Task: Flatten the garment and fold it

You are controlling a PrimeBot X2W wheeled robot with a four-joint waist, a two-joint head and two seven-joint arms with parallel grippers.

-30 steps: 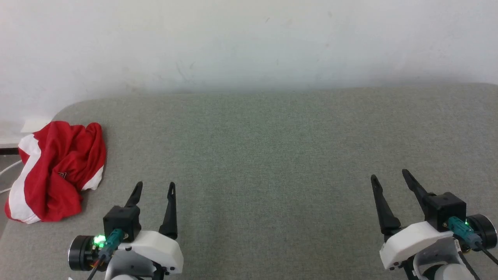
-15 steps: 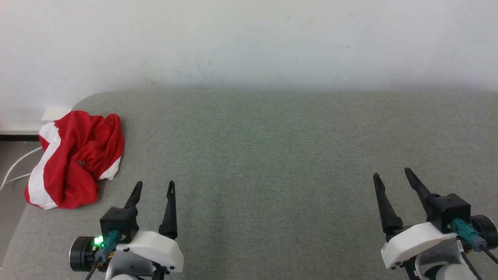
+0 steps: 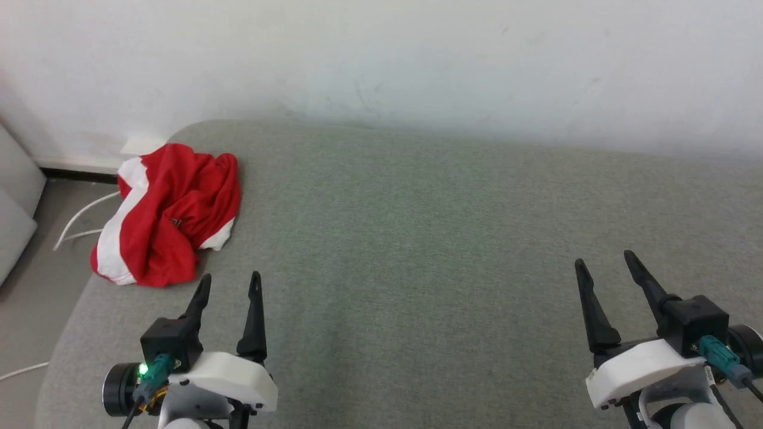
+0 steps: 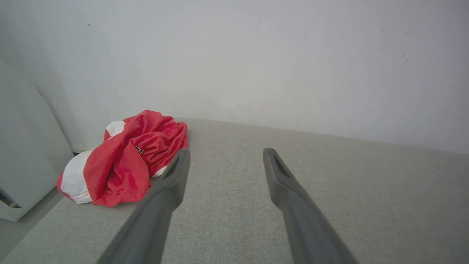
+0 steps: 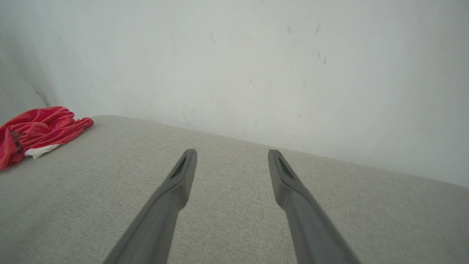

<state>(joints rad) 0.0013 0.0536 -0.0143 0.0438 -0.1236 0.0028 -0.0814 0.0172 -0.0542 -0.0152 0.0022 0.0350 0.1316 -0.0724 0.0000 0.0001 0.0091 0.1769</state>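
One garment (image 3: pixel 167 220), red with a wide white stripe (image 3: pixel 122 226). Lies bunched in a heap on the far left corner of the grey tabletop (image 3: pixel 417 238), drooping a little over that top's left edge. Sits ahead of and to the left of the left gripper (image 3: pixel 230 277), near it but not touching; in the left wrist view, shows just left of the left finger's tip (image 4: pixel 121 161). Sits well apart from the right gripper (image 3: pixel 602 258), across almost the whole width of the tabletop; in the right wrist view, shows at the far left edge (image 5: pixel 33 132).

Left gripper (image 4: pixel 226 152): fingers spread, nothing between them, over the near left part of the tabletop. Right gripper (image 5: pixel 231 151): fingers likewise spread and empty, over the near right part of the tabletop.

One small dark logo (image 3: pixel 176 222) on a red fold near the middle of the heap, also seen from the left wrist (image 4: pixel 138 149). Too small and creased to read. A few dark marks on the red cloth in the right wrist view (image 5: pixel 14 136), equally unreadable.

By count: one garment, two grippers, four dark fingers, one logo. Off the tabletop's left edge, a white cable (image 3: pixel 77 217) on the floor (image 3: pixel 36 286). Beyond the tabletop's far edge, a plain white wall (image 3: pixel 381 53).
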